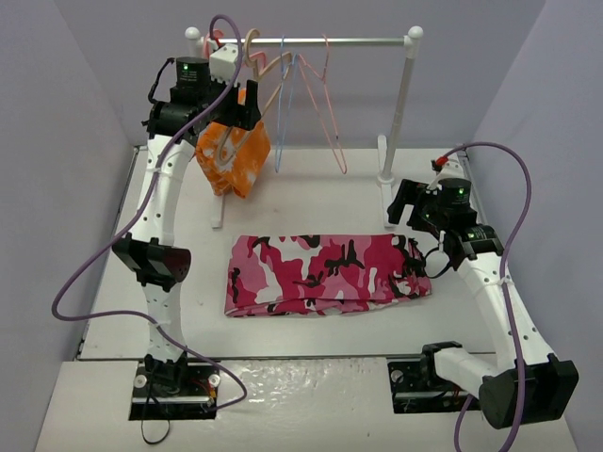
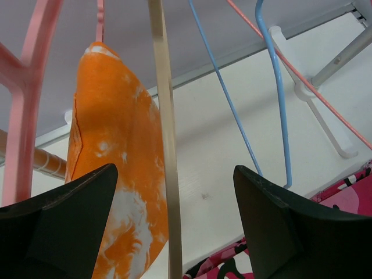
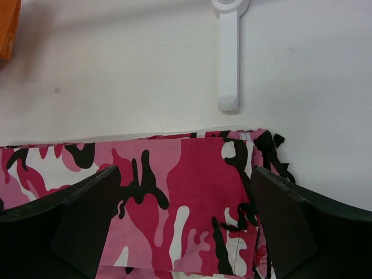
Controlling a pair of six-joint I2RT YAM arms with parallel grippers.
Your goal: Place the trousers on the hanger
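The camouflage trousers point(image 1: 325, 273) lie flat and folded on the table, waistband to the right. The beige hanger point(image 1: 270, 73) hangs on the rack rail beside the thick pink hanger point(image 1: 209, 58). My left gripper point(image 1: 247, 105) is raised at the rack and open. In the left wrist view its jaws point(image 2: 174, 192) stand wide apart with the beige hanger's bar point(image 2: 165, 133) running between them, untouched. My right gripper point(image 1: 403, 209) is open and empty, hovering above the trousers' waistband end point(image 3: 192, 192) with its jaws point(image 3: 183, 192) spread over the fabric.
An orange-and-white cloth point(image 1: 236, 155) hangs on the pink hanger, just left of the beige bar point(image 2: 110, 163). Thin blue point(image 2: 232, 104) and pink point(image 2: 302, 75) wire hangers hang to the right. The rack's right post point(image 1: 405, 104) and foot point(image 3: 228, 58) stand behind the trousers.
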